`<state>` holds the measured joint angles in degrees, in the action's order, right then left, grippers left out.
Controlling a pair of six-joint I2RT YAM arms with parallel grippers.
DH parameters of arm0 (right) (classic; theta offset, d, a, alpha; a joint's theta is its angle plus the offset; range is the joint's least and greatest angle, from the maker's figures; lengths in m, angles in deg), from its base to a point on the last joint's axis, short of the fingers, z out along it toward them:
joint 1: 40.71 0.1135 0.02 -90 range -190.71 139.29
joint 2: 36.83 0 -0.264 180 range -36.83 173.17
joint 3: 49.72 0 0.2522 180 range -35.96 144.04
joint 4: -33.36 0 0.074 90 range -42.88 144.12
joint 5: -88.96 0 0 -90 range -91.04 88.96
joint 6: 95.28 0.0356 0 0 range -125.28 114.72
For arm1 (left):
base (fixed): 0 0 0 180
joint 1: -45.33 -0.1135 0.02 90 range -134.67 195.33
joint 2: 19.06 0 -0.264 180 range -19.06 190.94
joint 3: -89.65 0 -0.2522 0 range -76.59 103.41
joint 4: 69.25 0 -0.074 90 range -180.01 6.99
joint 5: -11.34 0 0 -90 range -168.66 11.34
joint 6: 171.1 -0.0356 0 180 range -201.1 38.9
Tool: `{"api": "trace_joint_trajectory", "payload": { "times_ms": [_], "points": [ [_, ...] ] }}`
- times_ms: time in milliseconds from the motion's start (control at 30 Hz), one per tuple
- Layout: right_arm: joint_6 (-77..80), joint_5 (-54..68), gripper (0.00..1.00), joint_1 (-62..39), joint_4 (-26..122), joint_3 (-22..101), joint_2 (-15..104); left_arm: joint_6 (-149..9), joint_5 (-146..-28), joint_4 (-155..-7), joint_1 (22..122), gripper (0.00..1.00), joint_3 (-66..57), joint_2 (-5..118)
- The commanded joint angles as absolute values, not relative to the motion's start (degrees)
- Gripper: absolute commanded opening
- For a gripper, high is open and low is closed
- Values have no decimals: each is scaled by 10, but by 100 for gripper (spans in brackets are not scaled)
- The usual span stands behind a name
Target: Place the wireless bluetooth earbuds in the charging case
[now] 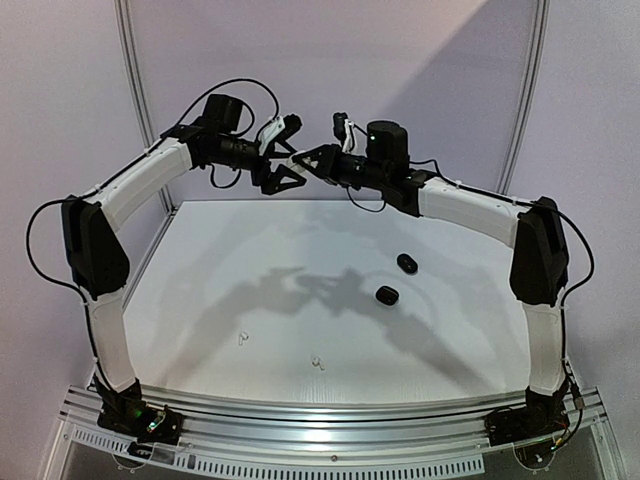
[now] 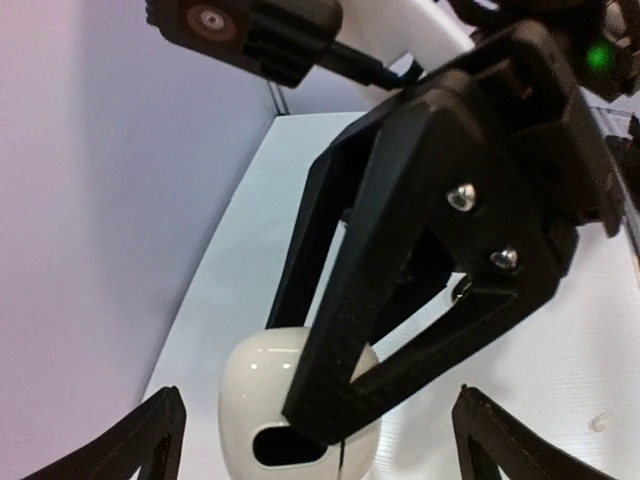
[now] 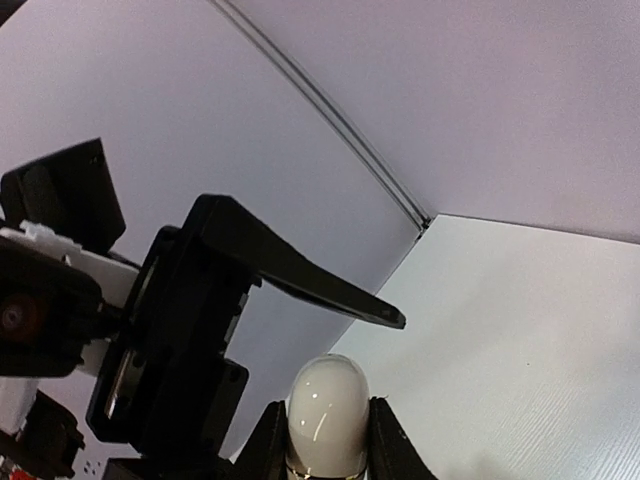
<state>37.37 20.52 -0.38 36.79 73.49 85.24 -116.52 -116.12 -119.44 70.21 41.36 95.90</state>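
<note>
Beyond two earbuds [image 1: 242, 338] [image 1: 318, 363], one white case [image 3: 327, 410] tight in right jaws (left jaws wide)

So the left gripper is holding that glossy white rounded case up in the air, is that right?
No, the right gripper holds the glossy white rounded case up in the air; the right wrist view shows it pinched between that gripper's fingers. The left gripper is open.

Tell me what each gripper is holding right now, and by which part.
The right gripper pinches the white case by its two sides. The left gripper is open, holding nothing.
</note>
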Motion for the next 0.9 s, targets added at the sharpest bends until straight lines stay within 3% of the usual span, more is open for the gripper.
{"api": "trace_joint_trajectory", "payload": {
  "times_ms": [0, 167, 267, 400, 600, 867],
  "points": [
    [243, 303, 0, -14, 392, 693, 794, -1209, -1276, -1326, 687, 95, 460, 953],
    [28, 393, 0, -12, 545, 695, 745, -1325, -1365, -1501, 681, 91, 501, 947],
    [-89, 373, 0, -2, 697, 722, 724, -1411, -1386, -1608, 688, 77, 509, 947],
    [-225, 333, 0, 18, 815, 764, 713, -1415, -1373, -1633, 697, 64, 503, 948],
    [-274, 291, 0, 48, 863, 801, 715, -1342, -1380, -1579, 711, 53, 512, 952],
    [-262, 288, 0, 53, 840, 810, 717, -1334, -1416, -1591, 720, 50, 495, 953]
  ]
}}
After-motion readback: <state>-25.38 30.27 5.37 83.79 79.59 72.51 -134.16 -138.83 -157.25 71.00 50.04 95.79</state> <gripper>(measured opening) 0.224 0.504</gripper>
